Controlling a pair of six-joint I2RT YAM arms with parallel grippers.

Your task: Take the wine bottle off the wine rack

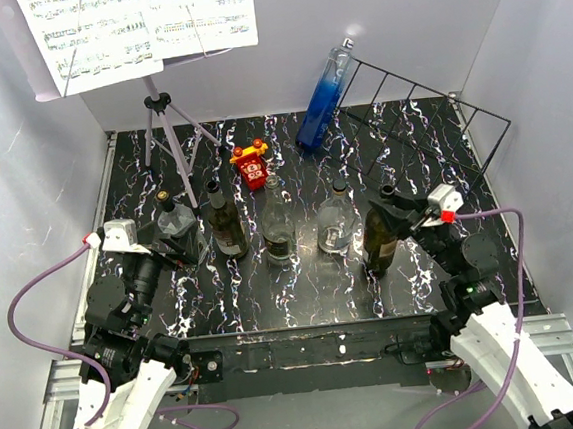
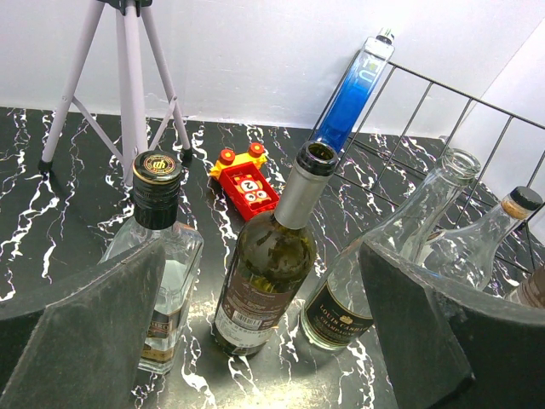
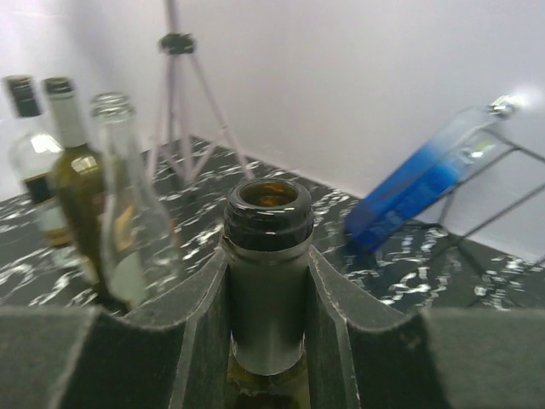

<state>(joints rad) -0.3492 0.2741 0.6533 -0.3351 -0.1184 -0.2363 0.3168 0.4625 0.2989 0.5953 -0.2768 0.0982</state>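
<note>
Dark wine bottle [image 1: 378, 245] upright, neck clamped in right tool [image 3: 267, 298], wine rack [image 1: 426, 89] well behind

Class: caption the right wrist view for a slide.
Right pincer shut on the neck of an open dark glass wine bottle; blue glass bottle leans on the black wire rack behind.
</note>
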